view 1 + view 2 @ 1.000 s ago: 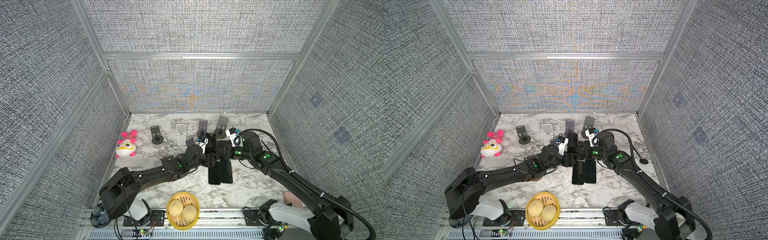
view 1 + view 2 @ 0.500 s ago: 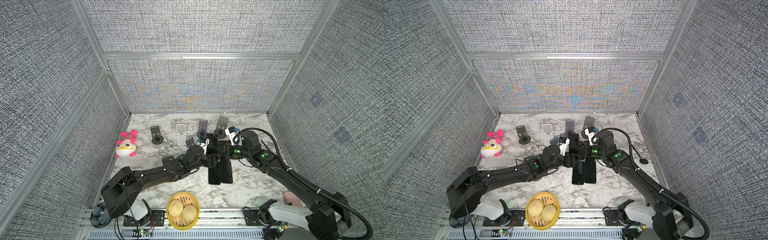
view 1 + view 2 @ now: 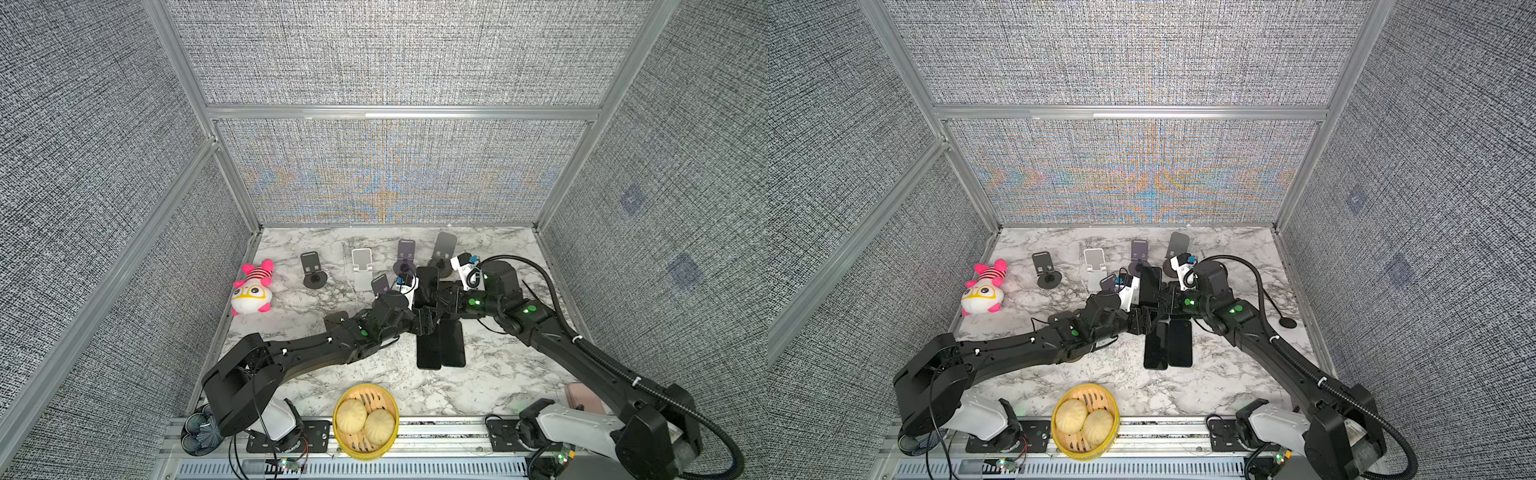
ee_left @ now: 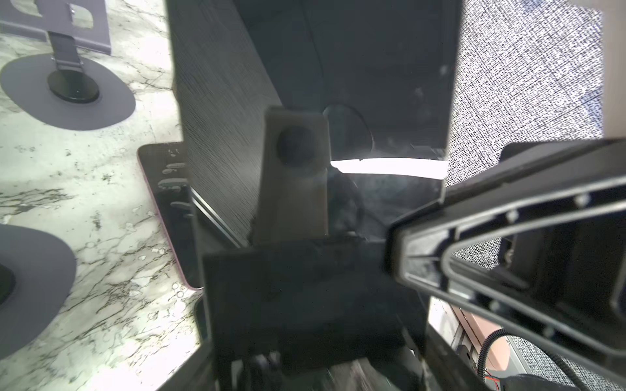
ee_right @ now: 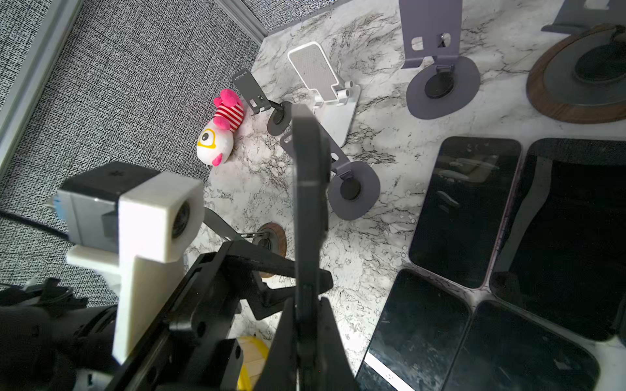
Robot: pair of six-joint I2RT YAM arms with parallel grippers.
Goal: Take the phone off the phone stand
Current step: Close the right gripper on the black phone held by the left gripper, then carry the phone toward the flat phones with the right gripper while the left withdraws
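Removal looks nearly done: right gripper (image 5: 306, 304) clamps the upright phone (image 5: 308, 169), left gripper (image 3: 428, 321) gapes beside it. Next, probably: lay it flat.

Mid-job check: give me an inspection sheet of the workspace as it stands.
Surface: marble table, no spills seen.
Job's things: phone upright; white stand empty.
Clutter: flat phones, plush toy, bun basket.
Tools: right tool shut on phone; left tool open beside it.
Cables: black cable arcs over right arm.
Surroundings: grey fabric walls, metal frame.
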